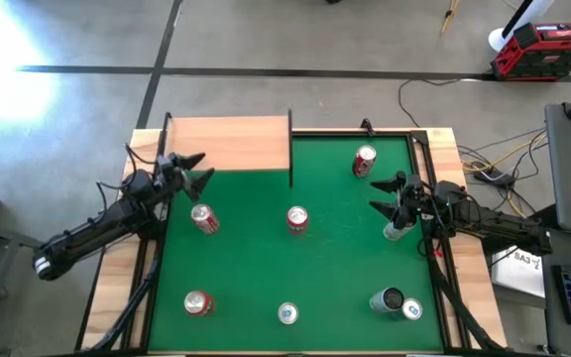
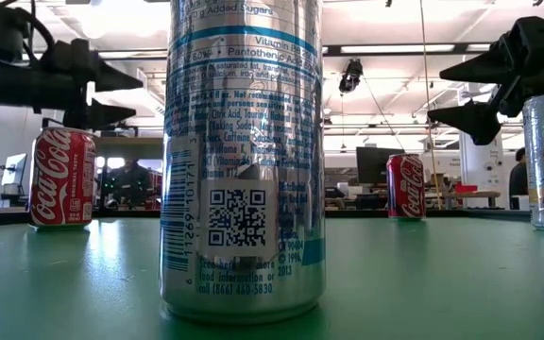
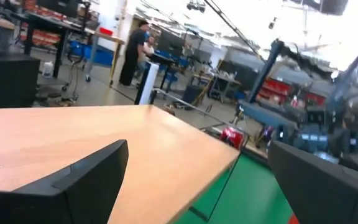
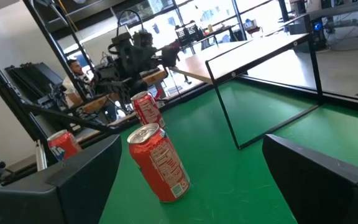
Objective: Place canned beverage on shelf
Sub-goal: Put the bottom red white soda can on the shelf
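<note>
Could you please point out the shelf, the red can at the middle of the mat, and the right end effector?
shelf (image 1: 228,144), high view, on its bare wooden top.
middle red can (image 1: 297,219), high view, on its silver lid.
right end effector (image 1: 383,194), high view, midway between its open fingertips.

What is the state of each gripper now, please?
Left gripper: open, holding nothing, at the shelf edge.
Right gripper: open, holding nothing, above the green mat.

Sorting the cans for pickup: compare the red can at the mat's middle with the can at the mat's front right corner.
The middle red can stands upright; the front-right can lies on its side. The middle can is red with a silver top; the front-right can is silver and blue with a dark end. Both rest on the green mat, off the shelf.
</note>
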Robot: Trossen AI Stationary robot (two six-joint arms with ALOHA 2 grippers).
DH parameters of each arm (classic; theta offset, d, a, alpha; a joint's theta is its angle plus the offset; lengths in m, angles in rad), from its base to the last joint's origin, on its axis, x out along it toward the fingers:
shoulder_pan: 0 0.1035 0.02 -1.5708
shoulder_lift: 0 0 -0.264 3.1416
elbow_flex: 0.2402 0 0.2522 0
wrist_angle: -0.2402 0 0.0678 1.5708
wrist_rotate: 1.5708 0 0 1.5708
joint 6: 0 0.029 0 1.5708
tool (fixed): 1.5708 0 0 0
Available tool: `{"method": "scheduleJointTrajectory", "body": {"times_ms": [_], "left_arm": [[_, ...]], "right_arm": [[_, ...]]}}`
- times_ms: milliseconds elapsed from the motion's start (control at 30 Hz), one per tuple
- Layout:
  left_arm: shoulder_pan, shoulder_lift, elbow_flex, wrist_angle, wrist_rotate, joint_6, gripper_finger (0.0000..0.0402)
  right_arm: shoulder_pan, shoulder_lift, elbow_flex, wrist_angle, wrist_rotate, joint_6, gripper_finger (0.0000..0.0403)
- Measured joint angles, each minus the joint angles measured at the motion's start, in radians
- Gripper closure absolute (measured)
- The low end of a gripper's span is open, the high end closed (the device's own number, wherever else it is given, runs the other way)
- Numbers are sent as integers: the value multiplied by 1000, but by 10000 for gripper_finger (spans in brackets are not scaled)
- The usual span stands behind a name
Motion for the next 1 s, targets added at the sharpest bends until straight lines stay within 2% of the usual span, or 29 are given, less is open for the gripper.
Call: {"method": "scheduleJointTrajectory", "body": {"times_ms": [267, 433, 567, 733, 1000], "left_arm": [[1, 65, 13, 66, -21, -137, 21], [-5, 102, 107, -52, 8, -70, 18], [-9, 134, 240, -154, 29, 41, 17], [-15, 225, 429, -415, 24, 1, 17], [-47, 498, 760, -968, -1, -370, 17]], "right_arm": [[0, 0, 0, 0, 0, 0, 21], [0, 0, 0, -1, 0, 0, 21], [0, 0, 0, -1, 0, 0, 21], [0, 0, 0, -1, 0, 0, 21], [0, 0, 0, -1, 0, 0, 21]]}}
